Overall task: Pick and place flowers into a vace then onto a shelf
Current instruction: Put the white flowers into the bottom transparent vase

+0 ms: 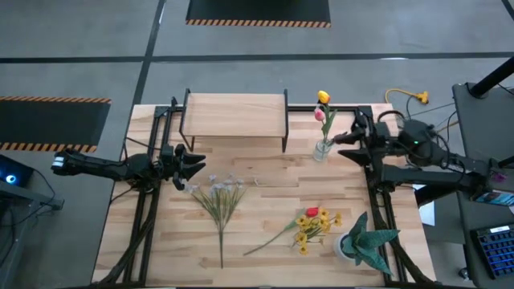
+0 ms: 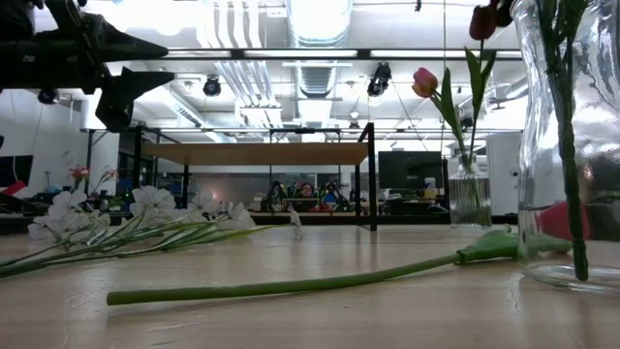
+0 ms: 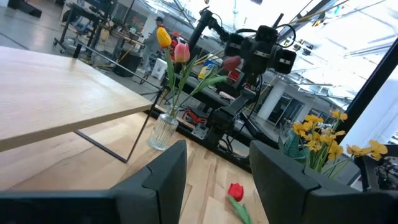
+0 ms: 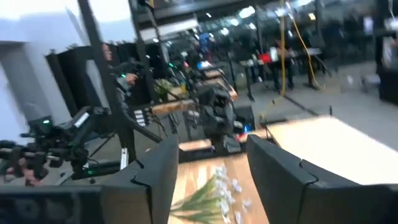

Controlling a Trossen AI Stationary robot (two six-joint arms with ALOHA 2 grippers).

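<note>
Flowers are split between two vases and the tabletop: a yellow tulip (image 1: 323,97) and a pink tulip (image 1: 320,115) stand in a clear glass vase (image 1: 322,149) on the table (image 1: 265,217), just right of the shelf's (image 1: 235,111) right legs, at the far right. The shelf sits at the far middle of the table with nothing on its board. Loose on the table: a bunch of white blooms (image 1: 218,191) left of centre, stems pointing to the near edge; a red tulip (image 1: 312,212) lying near right, beside yellow flowers standing in a second clear vase, the tulip's long stem running toward near-left. A spiky green plant in a white pot (image 1: 363,241) stands at the near right corner. Left gripper (image 1: 195,168) is above the table at the left, just left of the white blooms, fingers spread with a gap between them, holding nothing. Right gripper (image 1: 344,147) is at the far right, just right of the vase and pointing at it, fingers apart in its wrist view, nothing pinched between them. In the low view the second clear vase (image 2: 572,145) shows very close at the right with a green stem inside.
</note>
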